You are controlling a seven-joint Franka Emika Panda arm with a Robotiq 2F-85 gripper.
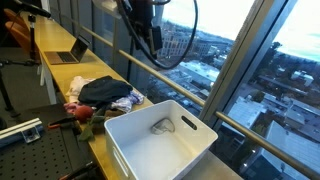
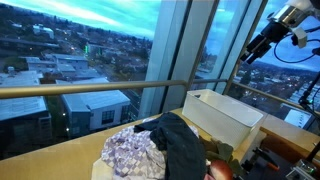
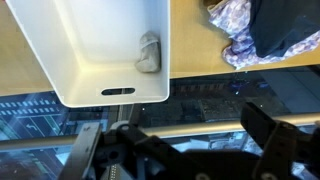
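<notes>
Long wooden desk [image 1: 58, 72] beside the window wall. On it, near one end, white bin [image 1: 135, 155], open-topped and upright. Just beside the bin, heap of clothes [image 1: 105, 93], dark piece over patterned ones. High above the bin and well apart from it, gripper [image 1: 152, 45], spread wide, holding nothing. Inside the bin, on its floor near one wall, small grey cloth [image 3: 148, 52].

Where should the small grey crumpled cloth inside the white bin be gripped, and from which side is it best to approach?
Grip the grey cloth at its raised middle bunch, coming straight down from above. It lies crumpled on the floor of the white bin, close to one wall, and the tall walls probably block any sideways approach. Set the open jaws across its narrow width.
</notes>
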